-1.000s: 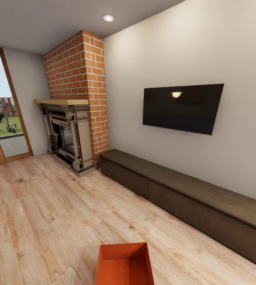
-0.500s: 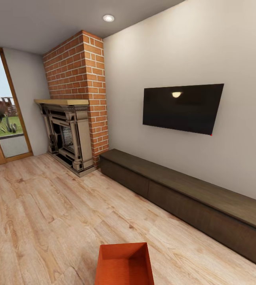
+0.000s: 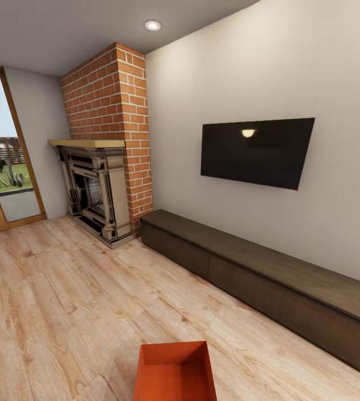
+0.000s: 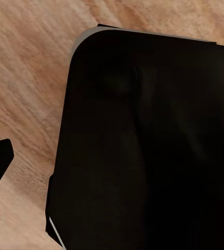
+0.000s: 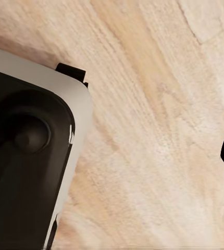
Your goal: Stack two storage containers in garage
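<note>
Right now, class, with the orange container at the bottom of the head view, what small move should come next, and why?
Probably tilt the head down: the storage container sits on the wood floor cut off by the frame's lower edge, so its near end can't be judged for a grasp.

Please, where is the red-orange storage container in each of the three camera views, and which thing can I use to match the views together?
Head view: the storage container sits at the bottom edge, centre, on the wood-plank floor, open side up.
Left wrist view: not in it; a dark robot part over wood planks.
Right wrist view: not in it; a dark, grey-edged robot part over wood planks.
Shared landmark: the wood-plank floor.
</note>
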Robot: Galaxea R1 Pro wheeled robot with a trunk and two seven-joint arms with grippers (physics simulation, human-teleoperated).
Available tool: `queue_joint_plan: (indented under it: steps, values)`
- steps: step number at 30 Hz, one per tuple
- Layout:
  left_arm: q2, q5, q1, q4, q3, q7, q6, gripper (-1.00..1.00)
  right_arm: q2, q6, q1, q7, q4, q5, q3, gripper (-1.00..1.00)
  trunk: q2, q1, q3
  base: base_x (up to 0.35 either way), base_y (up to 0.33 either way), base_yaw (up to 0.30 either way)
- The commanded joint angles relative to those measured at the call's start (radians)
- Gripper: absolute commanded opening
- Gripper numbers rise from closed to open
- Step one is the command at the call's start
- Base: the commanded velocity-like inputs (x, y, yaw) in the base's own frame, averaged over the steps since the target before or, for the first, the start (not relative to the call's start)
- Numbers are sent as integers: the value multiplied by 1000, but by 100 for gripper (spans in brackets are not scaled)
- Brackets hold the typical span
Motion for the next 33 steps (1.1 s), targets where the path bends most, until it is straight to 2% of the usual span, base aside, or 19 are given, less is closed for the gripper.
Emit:
queue_joint_plan:
  steps: [1, 5, 33]
  values:
    - [0, 5, 1, -2, 1, 0, -1, 100, 0, 0, -1, 0, 3, 1, 3, 100, -1, 0, -1, 0, 0, 0]
    - [-1, 5, 1, -2, 1, 0, -1, 100, 20, 10, -1, -4, 3, -2, 1, 100, -1, 0, -2, 0, 0, 0]
    - [-1, 5, 1, -2, 1, 0, -1, 100, 18, 37, -1, 0, 3, 1, 1, 100, -1, 0, -46, 0, 0, 0]
